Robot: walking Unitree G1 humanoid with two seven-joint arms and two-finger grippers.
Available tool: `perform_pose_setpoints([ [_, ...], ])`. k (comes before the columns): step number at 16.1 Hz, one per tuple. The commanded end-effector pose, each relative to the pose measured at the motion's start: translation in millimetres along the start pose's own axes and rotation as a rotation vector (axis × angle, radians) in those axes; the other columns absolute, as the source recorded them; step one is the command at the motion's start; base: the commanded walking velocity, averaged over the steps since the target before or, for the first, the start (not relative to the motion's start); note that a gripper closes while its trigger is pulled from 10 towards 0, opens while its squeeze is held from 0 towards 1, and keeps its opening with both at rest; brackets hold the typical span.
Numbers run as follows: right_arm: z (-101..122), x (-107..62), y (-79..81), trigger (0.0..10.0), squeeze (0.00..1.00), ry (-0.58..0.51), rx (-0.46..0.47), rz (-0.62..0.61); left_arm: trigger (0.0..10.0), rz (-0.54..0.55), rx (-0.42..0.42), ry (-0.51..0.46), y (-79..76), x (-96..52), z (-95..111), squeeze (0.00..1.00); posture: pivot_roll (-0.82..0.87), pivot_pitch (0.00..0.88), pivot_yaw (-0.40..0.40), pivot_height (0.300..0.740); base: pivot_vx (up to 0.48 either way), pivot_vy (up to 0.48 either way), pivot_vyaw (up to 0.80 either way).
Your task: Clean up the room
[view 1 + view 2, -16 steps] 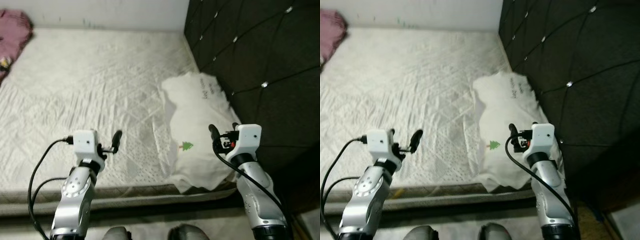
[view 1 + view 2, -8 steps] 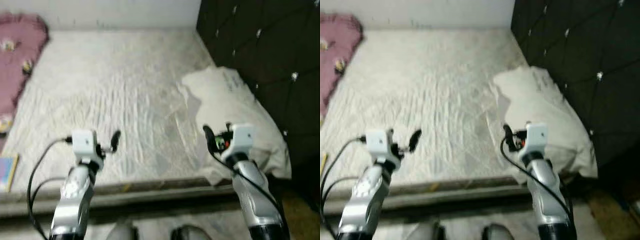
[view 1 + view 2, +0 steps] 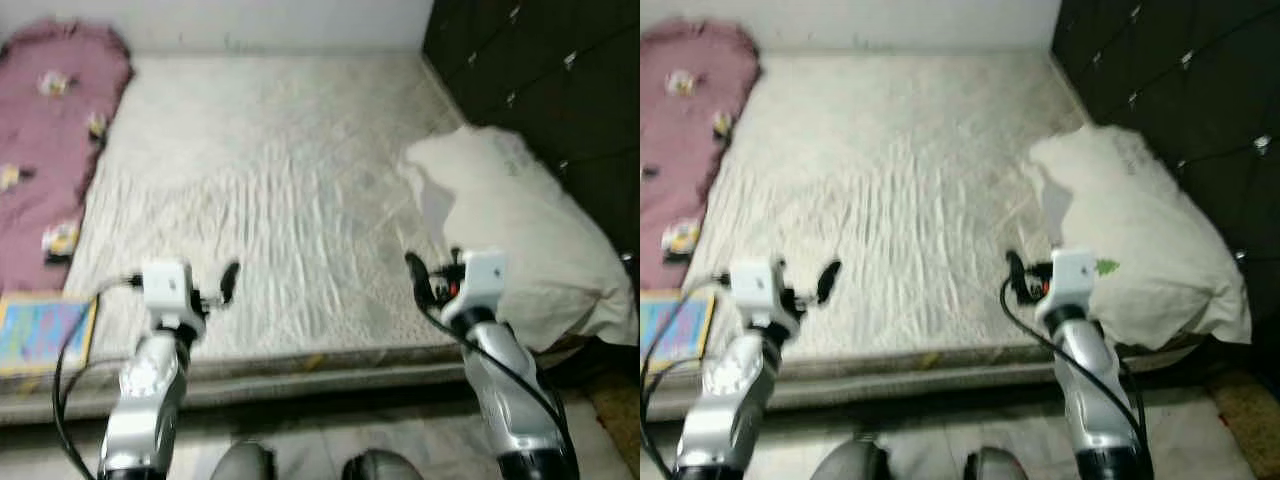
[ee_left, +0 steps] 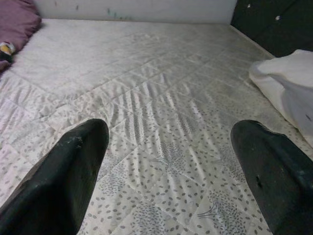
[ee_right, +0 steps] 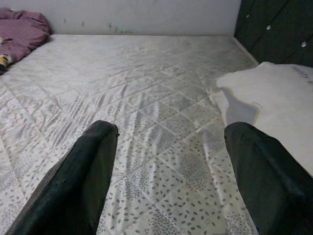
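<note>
White quilted mattress (image 3: 270, 190) spans most of what I see from the head camera, bare of sheets, with a diamond stitch pattern and small leaf-like specks that I can make out in both wrist views. I note a white pillow (image 3: 520, 235) lying at the mattress's right side, against the dark tufted headboard (image 3: 540, 70); it carries a small green tree mark (image 3: 1105, 267) near its front edge and some faint printing further back. A purple blanket (image 3: 50, 150) with small pale patches lies along the left side of the mattress, reaching the far wall. Just in front of it, at the near left corner, a flat blue book (image 3: 40, 330) rests at the mattress edge.

My left tool (image 4: 171, 166) hangs above the front part of the mattress, fingers spread wide and holding nothing. My right tool (image 5: 168, 171) is likewise released, fingers well apart, above the mattress just beside the pillow's near end, not touching it. From the head camera both arms are raised at about equal height, left arm toward the book side, right arm toward the pillow side.

Frames from the head camera are slightly blurred. Below the mattress edge I see pale floor (image 3: 400, 445).
</note>
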State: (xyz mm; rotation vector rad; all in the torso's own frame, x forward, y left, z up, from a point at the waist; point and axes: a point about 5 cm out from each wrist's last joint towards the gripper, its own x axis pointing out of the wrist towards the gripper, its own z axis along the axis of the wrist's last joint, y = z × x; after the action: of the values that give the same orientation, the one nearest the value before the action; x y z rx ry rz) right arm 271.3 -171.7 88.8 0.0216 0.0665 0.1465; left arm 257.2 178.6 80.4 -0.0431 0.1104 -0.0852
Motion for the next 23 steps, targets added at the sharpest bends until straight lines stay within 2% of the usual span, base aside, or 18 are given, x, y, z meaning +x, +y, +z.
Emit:
perform_pose_setpoints([
  [1,6.0,2.4,3.2,10.0,0.0,-0.025,0.004,0.013,10.0,0.013,0.018,-0.007,6.8,-1.2,3.5,0.0,0.01,0.096,-0.039,0.74,0.0,0.48,0.0],
  [23,4.1,3.2,2.3,10.0,0.0,-0.01,-0.019,0.017,10.0,-0.003,0.018,0.001,5.0,-1.0,3.7,0.0,0.01,0.1,-0.041,0.74,0.0,0.476,0.0],
])
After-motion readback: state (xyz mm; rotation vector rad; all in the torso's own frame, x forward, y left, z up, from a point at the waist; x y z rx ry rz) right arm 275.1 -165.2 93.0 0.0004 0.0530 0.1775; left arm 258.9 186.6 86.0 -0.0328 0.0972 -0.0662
